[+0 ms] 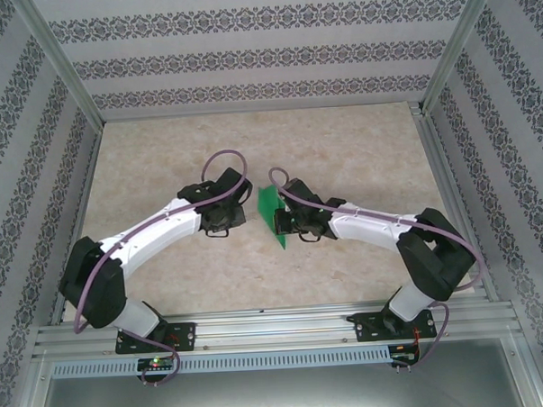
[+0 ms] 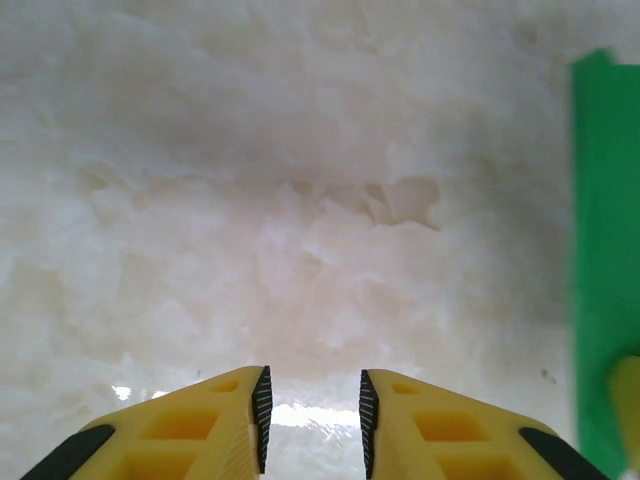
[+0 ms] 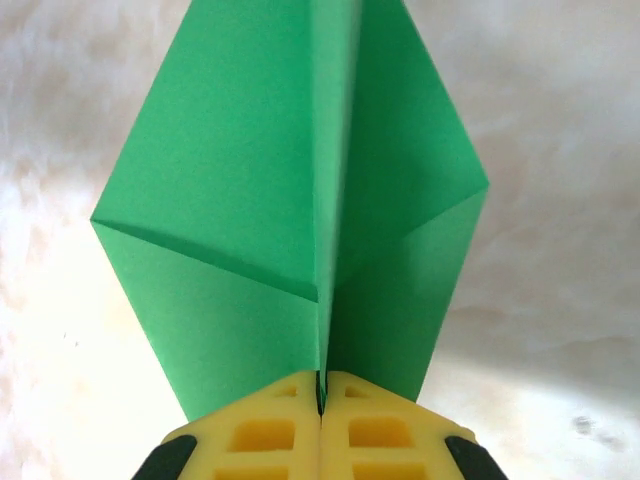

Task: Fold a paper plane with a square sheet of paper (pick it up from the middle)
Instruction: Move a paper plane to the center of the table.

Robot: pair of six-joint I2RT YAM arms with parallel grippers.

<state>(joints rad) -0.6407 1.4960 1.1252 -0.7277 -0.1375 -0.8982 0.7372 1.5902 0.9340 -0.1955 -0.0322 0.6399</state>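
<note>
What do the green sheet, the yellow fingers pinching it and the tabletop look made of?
Green sheet: thin matte paper, judging by its sharp creases and flat folded flaps. Fingers of the right gripper: likely moulded or printed yellow plastic, matte, with lattice cut-outs. Tabletop: cream marble-patterned surface, slightly glossy from the glare; stone or laminate, can't tell.

A bright-green paper plane [image 3: 300, 200], partly folded, is held raised on edge above the middle of the pale counter [image 1: 161, 154]. A lengthwise centre crease runs through it and slanted folds narrow it toward its far end. Its near edge is pinched in the closed right end effector [image 3: 320, 385].
</note>
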